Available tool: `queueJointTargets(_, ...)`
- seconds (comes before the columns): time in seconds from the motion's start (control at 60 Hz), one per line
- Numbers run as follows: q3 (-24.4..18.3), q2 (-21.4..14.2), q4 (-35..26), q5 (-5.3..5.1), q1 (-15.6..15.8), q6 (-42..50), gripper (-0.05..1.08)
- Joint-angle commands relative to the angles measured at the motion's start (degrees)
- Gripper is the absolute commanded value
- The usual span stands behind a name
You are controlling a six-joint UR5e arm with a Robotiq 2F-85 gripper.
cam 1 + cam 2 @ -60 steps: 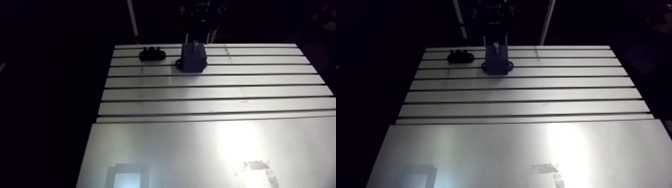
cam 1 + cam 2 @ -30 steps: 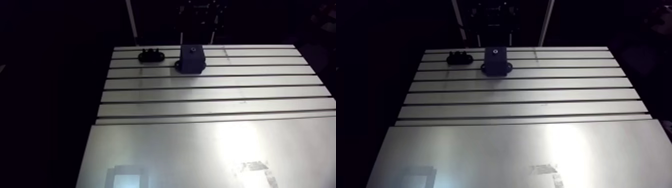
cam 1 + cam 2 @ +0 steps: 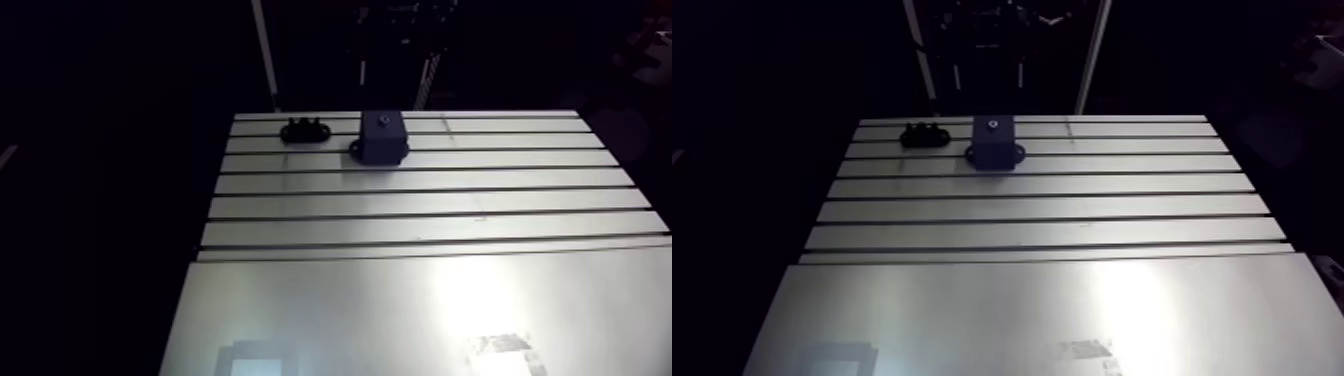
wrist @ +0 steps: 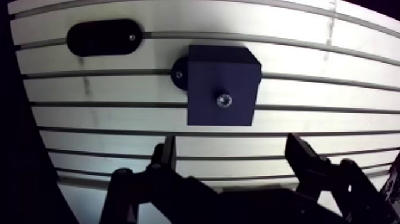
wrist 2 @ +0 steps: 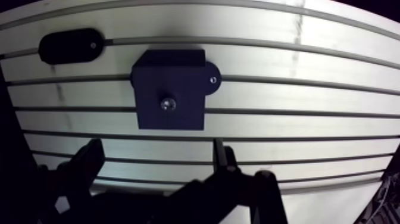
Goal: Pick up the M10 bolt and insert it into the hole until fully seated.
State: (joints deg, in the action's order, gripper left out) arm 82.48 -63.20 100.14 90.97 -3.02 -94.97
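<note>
Bolt (image 4: 224,99) stands sunk in the top of the block (image 4: 205,83), only its head showing. Your pincer (image 4: 231,146) hangs wide and empty, clear of the block. Judge whether the head sits flush; if proud, press straight down, centred, without tilting.

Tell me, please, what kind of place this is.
Probably a robot assembly test bench in a lab: a slotted aluminium table, a dark block with a bolt in its top, and an open two-finger gripper over the table.
</note>
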Motion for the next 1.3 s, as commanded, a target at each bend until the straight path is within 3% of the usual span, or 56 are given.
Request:
queueJointTargets(0.017,-0.9,-3.52,-1.71,0.13,0.22,-0.07,0.0)
queueJointTargets(0.333,-3.07,-9.86,-9.04,0.14,0.22,-1.01,0.0)
queueJointTargets(0.7,-0.22,-17.53,-10.61,0.12,-2.32,-1.22,0.0)
queueJointTargets(1.117,0.69,-20.25,-10.89,-0.39,-2.34,-0.53,0.0)
queueJointTargets(1.3,0.97,-20.34,-12.54,-1.78,-1.9,-0.53,0.0)
